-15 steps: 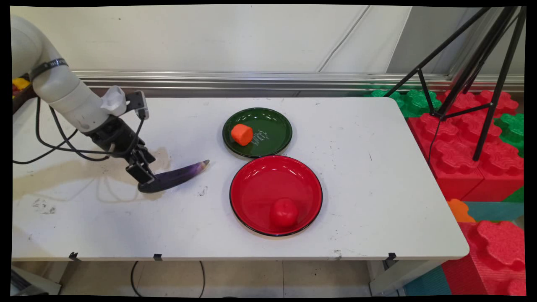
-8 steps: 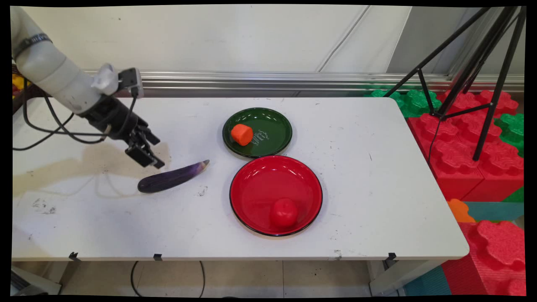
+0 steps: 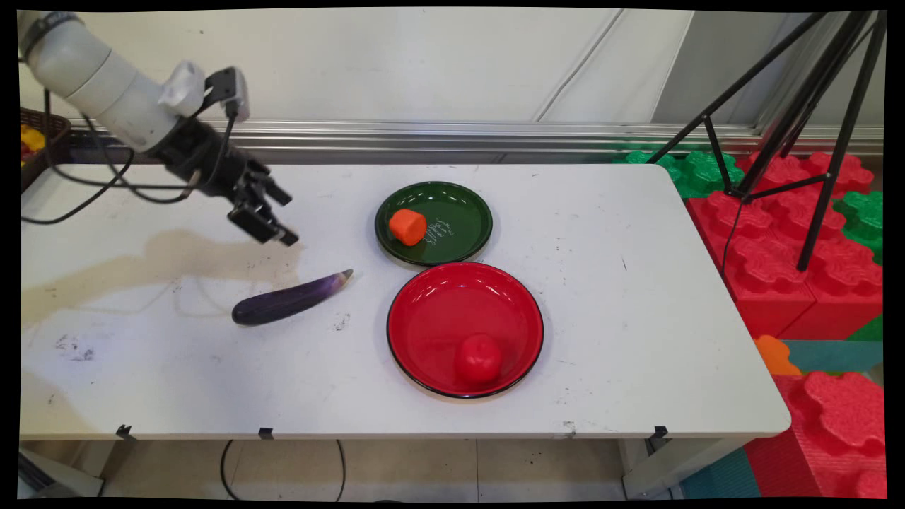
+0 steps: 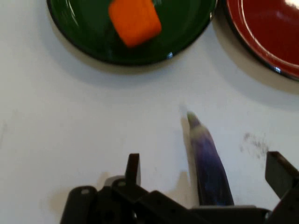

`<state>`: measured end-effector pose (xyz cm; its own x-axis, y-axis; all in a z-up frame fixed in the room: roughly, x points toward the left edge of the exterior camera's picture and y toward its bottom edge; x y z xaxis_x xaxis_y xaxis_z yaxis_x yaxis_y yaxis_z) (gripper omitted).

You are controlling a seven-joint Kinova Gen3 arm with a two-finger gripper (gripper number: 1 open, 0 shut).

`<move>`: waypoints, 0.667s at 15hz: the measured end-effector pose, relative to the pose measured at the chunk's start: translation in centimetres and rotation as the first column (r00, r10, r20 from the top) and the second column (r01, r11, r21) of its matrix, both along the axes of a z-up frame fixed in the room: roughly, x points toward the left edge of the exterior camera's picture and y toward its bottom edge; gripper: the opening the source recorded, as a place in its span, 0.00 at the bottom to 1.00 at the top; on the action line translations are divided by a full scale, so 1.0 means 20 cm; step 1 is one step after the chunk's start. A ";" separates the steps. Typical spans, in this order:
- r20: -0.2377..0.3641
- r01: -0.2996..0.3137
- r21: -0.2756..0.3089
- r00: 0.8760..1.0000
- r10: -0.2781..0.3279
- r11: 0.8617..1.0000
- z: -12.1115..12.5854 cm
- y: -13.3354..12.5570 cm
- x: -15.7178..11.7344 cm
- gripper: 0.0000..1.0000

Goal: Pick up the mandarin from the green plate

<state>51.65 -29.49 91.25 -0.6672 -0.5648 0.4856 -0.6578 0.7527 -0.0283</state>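
Note:
A dark purple eggplant [image 3: 290, 299] lies on the white table [image 3: 636, 297], left of the plates, its pale tip pointing right. My gripper [image 3: 272, 225] hangs open in the air above and behind it, holding nothing. In the hand view the eggplant [image 4: 209, 165] lies between and beyond the two spread fingers [image 4: 133, 169]. A green plate [image 3: 459, 212] holds an orange piece [image 3: 407, 226]. In front of it a red plate [image 3: 438, 311] holds a red tomato-like fruit [image 3: 478, 358].
My arm's shadow falls on the table's left part. A black tripod [image 3: 799, 120] and red and green foam blocks [image 3: 799, 247] stand to the right of the table. A basket with yellow items [image 3: 32, 141] sits at the far left.
My gripper has moved away from the eggplant and risen up and to the right. The eggplant stays lying on the table.

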 end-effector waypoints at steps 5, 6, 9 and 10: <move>-0.015 0.065 -0.059 0.998 -0.066 0.996 0.03 -0.18 -0.09 1.00; -0.018 0.077 -0.064 0.997 -0.078 0.995 0.02 -0.22 -0.11 1.00; -0.024 0.106 -0.069 0.994 -0.108 0.992 -0.04 -0.34 -0.18 1.00; -0.022 0.112 -0.069 0.993 -0.114 0.991 -0.07 -0.39 -0.21 1.00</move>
